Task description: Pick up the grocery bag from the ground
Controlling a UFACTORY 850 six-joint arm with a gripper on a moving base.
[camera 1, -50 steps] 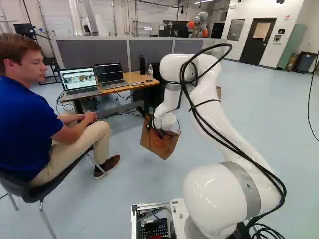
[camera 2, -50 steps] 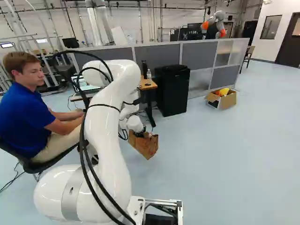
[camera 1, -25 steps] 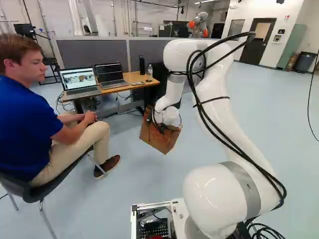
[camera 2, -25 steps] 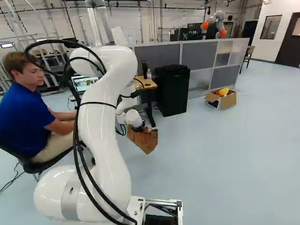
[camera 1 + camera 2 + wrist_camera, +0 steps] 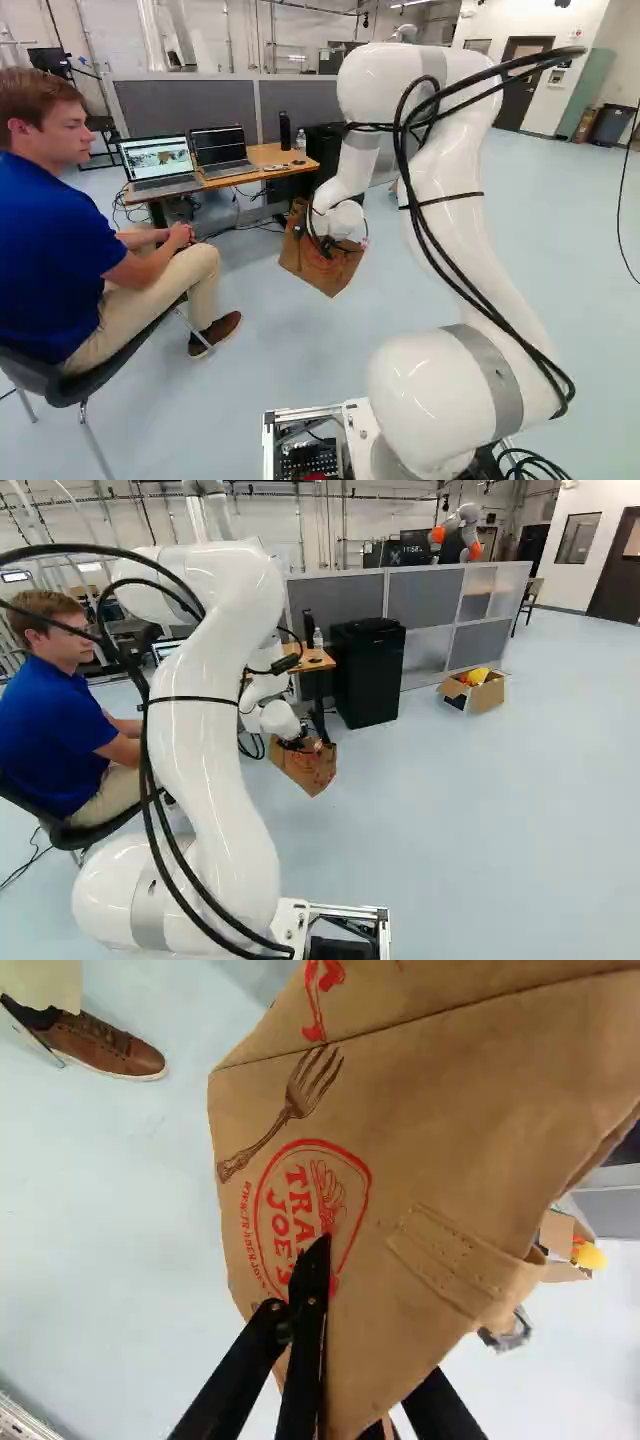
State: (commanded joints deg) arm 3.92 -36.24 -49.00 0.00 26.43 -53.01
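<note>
Right base view: gripper at end of arm, closed on the bag. Bag is brown paper, held up off the floor, tilted, one bottom corner pointing down. Sits on the near side of the desk, left of the middle of the view.

Left base view: same bag just right of the middle, under the wrist end of the arm, tilted here too. Arm rises from its lowest joint, bends over at the top and drops forward to the bag. Black cables loop along it.

Wrist view: bag fills most of the space ahead of the gripper. One black finger lies over the printed face, tip at the red round print; other finger is on the opposite side, partly hidden by the paper. Bag pinched between the two. Fork drawing on the face too. Folded paper patch near the bag's edge. Pads not clear.

Around: two open laptops, and, on the desk, plus black bottle and clear bottle. Black cabinet beside the desk, gray partition behind. Open box on the floor with yellow item inside. Another robot beyond the partition.
</note>
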